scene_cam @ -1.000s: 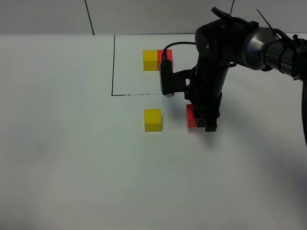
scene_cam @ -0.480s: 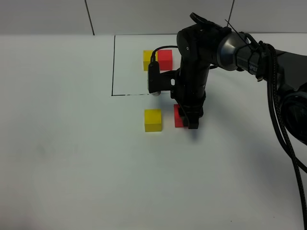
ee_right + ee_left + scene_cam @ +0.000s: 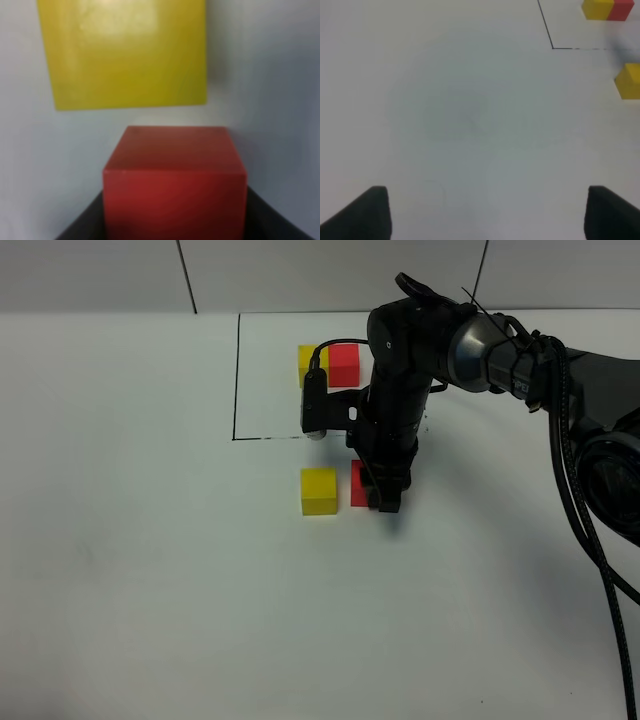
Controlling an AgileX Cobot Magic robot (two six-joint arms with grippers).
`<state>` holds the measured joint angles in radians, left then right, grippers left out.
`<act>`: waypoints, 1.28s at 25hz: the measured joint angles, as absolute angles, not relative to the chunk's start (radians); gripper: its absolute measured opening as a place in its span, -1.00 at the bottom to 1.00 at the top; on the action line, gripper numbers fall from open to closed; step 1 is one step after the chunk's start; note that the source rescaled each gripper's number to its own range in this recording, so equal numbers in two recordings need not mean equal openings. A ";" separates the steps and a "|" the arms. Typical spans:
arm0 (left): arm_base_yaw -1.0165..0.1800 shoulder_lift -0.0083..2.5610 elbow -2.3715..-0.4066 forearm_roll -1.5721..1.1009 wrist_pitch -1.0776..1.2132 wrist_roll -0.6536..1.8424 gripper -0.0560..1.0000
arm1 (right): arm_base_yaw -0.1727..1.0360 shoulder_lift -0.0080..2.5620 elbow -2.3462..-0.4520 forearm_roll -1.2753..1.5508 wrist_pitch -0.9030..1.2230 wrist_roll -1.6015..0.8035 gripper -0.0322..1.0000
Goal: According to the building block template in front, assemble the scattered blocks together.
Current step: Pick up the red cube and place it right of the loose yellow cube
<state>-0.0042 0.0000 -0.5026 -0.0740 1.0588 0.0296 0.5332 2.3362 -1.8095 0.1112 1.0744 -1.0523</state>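
The template, a yellow cube (image 3: 312, 365) joined to a red cube (image 3: 344, 364), sits inside the black drawn frame (image 3: 238, 370) at the back. It also shows in the left wrist view (image 3: 607, 9). The loose yellow cube (image 3: 319, 490) lies in front of the frame. My right gripper (image 3: 378, 492) is shut on the loose red cube (image 3: 357, 484), just right of the yellow one with a narrow gap. The right wrist view shows the red cube (image 3: 175, 185) between the fingers and the yellow cube (image 3: 125, 50) beyond it. My left gripper (image 3: 490, 215) is open and empty over bare table.
The white table (image 3: 150, 570) spreads to the left and front. The right arm (image 3: 470, 340) reaches in from the right, with cables (image 3: 575, 490) hanging along it. In the left wrist view the loose yellow cube (image 3: 629, 80) is at the frame's edge.
My right gripper has moved left with the red cube, from well right of the yellow cube to just beside it. The yellow cube and the template have not moved.
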 joint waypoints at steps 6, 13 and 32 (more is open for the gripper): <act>-0.004 0.000 -0.503 -0.074 1.059 0.030 0.38 | 0.537 2.340 -1.816 0.124 1.086 -1.031 -0.93; -0.004 0.000 -0.503 -0.074 1.059 0.030 0.38 | 0.559 2.341 -1.816 0.123 1.090 -1.009 -0.93; -0.004 0.000 -0.503 -0.074 1.059 0.030 0.38 | 0.574 2.359 -1.819 0.118 1.085 -0.998 -0.93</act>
<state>-0.0042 0.0000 -0.5026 -0.0740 1.0588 0.0296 0.5742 2.3588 -1.8191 0.1179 1.0852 -0.9981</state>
